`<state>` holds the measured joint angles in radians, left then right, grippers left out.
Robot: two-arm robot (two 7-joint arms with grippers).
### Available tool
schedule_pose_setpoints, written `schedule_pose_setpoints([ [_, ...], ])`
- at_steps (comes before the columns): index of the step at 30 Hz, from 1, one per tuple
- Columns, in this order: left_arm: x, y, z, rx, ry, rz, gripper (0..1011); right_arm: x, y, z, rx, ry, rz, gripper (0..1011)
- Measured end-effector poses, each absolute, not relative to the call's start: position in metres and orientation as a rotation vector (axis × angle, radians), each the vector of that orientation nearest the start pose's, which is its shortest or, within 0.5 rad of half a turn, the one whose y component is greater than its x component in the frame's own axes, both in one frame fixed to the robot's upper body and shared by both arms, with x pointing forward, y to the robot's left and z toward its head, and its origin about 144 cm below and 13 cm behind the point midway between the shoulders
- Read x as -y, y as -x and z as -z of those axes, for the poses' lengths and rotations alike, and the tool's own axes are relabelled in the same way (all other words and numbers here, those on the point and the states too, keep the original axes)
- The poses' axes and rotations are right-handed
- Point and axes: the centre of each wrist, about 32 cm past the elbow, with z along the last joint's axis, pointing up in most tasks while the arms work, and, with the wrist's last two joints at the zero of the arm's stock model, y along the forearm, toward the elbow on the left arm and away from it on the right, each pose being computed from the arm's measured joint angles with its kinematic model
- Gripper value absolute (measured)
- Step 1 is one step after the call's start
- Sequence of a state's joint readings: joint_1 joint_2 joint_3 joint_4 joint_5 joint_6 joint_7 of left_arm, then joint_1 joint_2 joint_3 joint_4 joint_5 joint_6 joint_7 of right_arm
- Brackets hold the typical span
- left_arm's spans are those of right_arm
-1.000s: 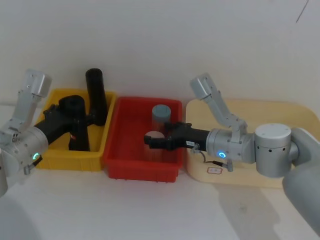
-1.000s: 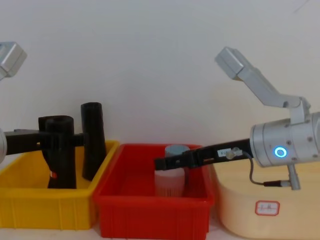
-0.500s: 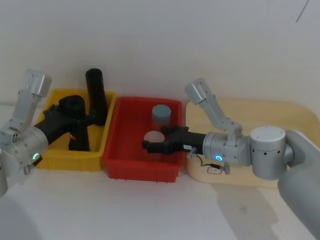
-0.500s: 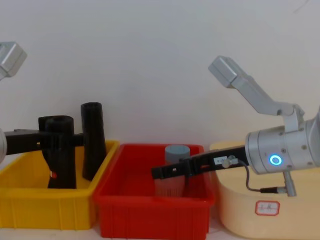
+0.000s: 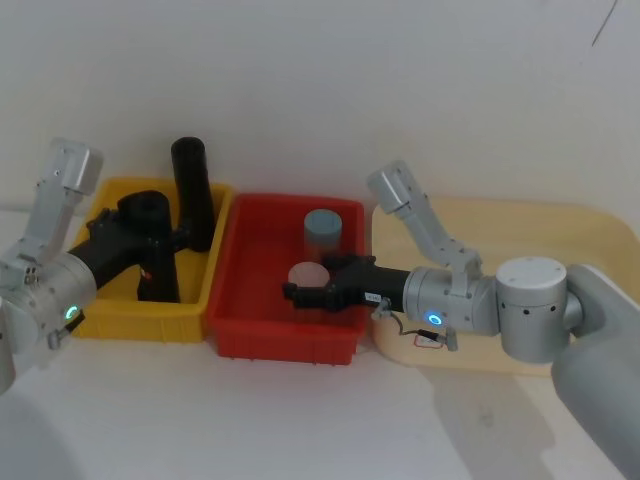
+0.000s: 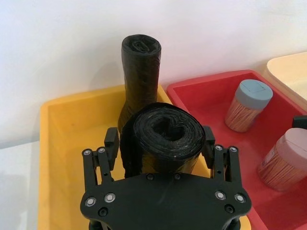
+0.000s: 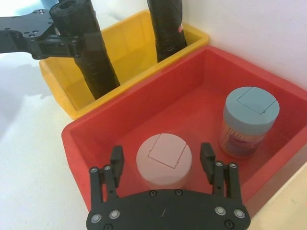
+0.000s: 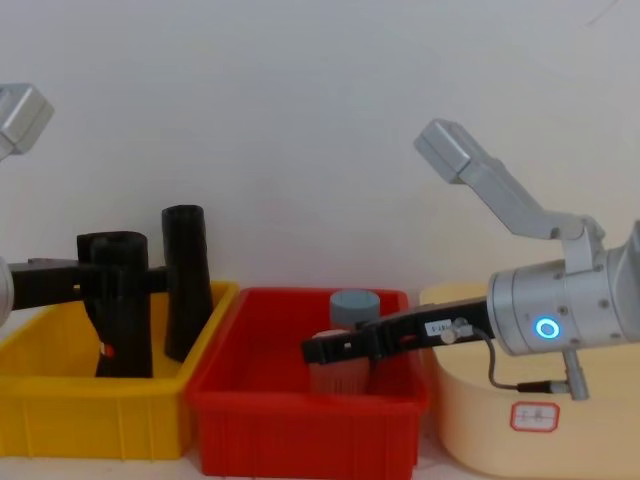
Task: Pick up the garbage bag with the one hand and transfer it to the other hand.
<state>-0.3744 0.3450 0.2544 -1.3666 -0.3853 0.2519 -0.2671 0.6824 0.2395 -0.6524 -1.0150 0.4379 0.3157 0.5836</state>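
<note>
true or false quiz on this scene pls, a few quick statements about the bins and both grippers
1. The garbage bag stands in the yellow bin. True.
2. The left gripper has a finger on each side of the garbage bag. True.
3. The right gripper hangs over the yellow bin. False: it is over the red bin, open around the pink-lidded jar.
4. Both jars have pink lids. False: the other jar has a grey-blue lid.
</note>
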Motion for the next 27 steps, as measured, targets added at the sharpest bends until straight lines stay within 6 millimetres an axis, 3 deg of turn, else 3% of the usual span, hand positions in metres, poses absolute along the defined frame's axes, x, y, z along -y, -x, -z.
schedule_pose_setpoints([
  [13,-0.2745,-0.5542,-1.2083,-0.109,-0.132,-1.141,1001,0.1754,-0.6108,-1.1926,-0.221,0.341,0.61,660],
  [27,-0.2745,-0.5542,-1.2083,-0.109,-0.132,-1.141,1001,0.175,-0.6108,-1.1921,-0.22,0.341,0.612,660],
])
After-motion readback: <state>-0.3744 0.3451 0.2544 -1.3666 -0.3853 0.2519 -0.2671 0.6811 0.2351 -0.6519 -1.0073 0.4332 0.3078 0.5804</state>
